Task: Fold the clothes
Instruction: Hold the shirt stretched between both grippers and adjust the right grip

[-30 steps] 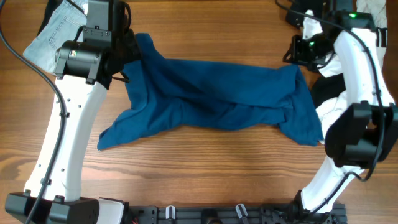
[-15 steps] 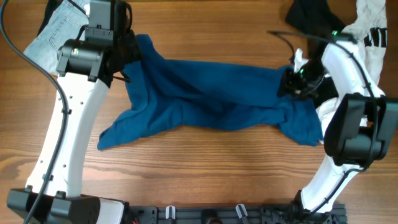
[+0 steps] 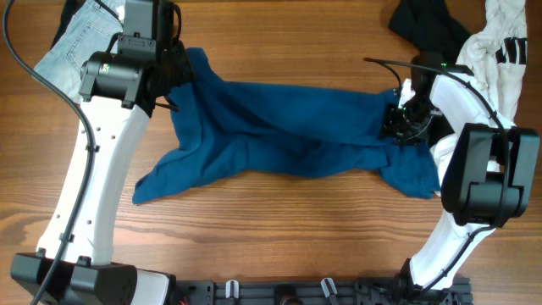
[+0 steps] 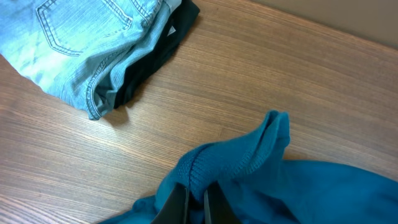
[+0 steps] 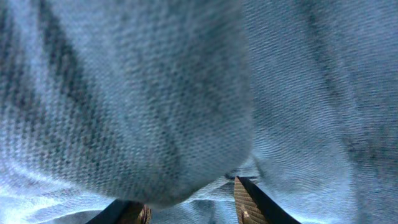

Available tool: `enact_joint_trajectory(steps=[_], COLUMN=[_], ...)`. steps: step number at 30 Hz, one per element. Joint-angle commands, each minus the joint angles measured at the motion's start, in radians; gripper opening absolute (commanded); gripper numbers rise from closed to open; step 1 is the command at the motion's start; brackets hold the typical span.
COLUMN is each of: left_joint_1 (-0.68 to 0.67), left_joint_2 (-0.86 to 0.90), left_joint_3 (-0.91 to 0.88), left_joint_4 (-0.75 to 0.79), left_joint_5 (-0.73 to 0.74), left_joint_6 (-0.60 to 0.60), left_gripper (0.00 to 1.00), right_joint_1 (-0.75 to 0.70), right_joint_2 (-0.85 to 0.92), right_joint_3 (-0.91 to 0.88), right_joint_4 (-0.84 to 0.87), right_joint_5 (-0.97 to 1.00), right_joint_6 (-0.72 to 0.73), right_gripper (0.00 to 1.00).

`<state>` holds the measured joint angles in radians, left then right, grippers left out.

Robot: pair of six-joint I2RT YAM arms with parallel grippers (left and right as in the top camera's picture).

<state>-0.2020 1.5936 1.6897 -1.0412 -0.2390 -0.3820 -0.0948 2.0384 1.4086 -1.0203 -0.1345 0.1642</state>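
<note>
Jeans (image 3: 63,51) lie at the far left corner of the desk (image 3: 279,229). Just beside them the left tool (image 4: 196,202) is clamped on the shirt (image 3: 288,135), pinching its upper left corner. The blue shirt sprawls rumpled across the middle of the desk. At its right end the right tool (image 5: 186,205) presses into the fabric, fingers apart. Beyond lie a black garment (image 3: 428,25) and a white garment (image 3: 500,47).
</note>
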Motion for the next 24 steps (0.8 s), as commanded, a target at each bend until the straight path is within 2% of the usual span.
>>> enact_joint_trajectory(steps=[1, 13, 24], left_joint_1=[0.002, 0.002, 0.002], left_joint_2=[0.006, 0.006, 0.006], left_joint_3=[0.016, 0.016, 0.016], left_joint_4=[-0.001, 0.000, 0.000], left_joint_5=[-0.021, -0.021, -0.021], left_joint_6=[0.009, 0.009, 0.008], left_gripper=[0.04, 0.04, 0.04], right_joint_1=[0.004, 0.004, 0.004], right_joint_2=[-0.002, 0.000, 0.000], right_joint_3=[-0.010, -0.047, -0.103], right_joint_4=[-0.005, 0.018, 0.090], right_joint_5=[0.061, 0.069, 0.068], right_joint_6=[0.022, 0.019, 0.023], right_gripper=[0.44, 0.48, 0.48])
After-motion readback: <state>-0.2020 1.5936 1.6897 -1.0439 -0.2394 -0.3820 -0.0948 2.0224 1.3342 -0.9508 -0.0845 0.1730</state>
